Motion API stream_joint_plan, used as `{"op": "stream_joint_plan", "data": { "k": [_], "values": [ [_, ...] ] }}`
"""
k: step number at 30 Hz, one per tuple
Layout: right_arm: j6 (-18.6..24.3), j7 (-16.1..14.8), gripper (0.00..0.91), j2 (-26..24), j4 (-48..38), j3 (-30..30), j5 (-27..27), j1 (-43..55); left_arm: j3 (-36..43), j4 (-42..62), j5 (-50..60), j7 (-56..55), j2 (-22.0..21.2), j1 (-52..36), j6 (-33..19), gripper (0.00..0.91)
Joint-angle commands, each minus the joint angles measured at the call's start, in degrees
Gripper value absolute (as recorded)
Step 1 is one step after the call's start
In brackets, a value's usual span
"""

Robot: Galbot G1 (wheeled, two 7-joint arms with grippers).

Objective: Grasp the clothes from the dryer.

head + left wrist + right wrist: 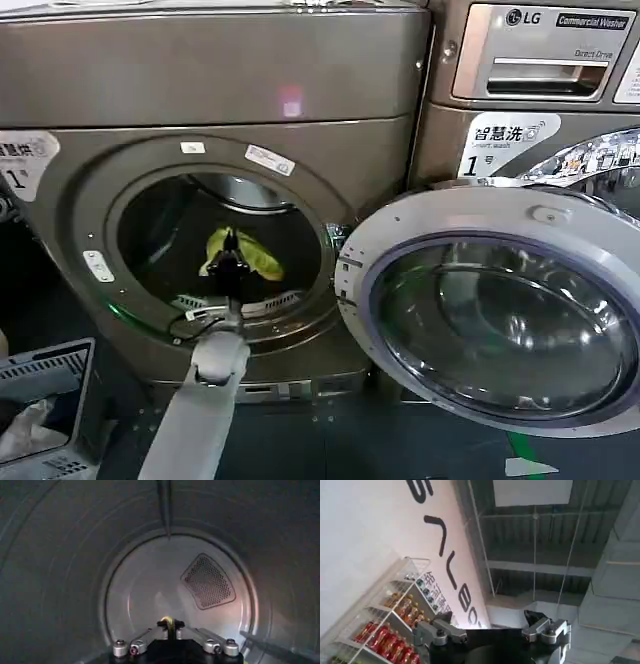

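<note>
- The dryer is standing with its glass door swung fully open to the right, so the porthole is offering the left arm free passage into the drum
- The clothes, a yellow-green piece, are lying low in the drum just behind the left gripper, which is reaching in through the porthole
- From the head view the left gripper is overlapping the garment, and the left wrist view shows its jaws clamped on the cloth
- To do this grasp well, the arm is probably needing to keep its jaws shut on the cloth and draw straight back through the middle of the porthole, keeping off the rim and the door
- In the left wrist view a small yellow arc is showing between the finger mounts, while the fingertips are in view, shut on that bit of the garment
- The right gripper is pointing up at a ceiling and a wall with shelves of bottles, parked away from the work, its jaws standing apart
- A grey basket is sitting cut off at the lower left, its contents being hard to make out
</note>
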Motion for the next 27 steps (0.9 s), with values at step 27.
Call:
{"op": "stream_joint_plan", "data": {
  "k": [27],
  "values": [
    [-0.9,-1.5,0.907,0.2,0.4,0.6,0.1,0.2,-0.2,1.9,0.2,-0.2,-0.4,-1.7,-0.4,0.0]
  ]
}}
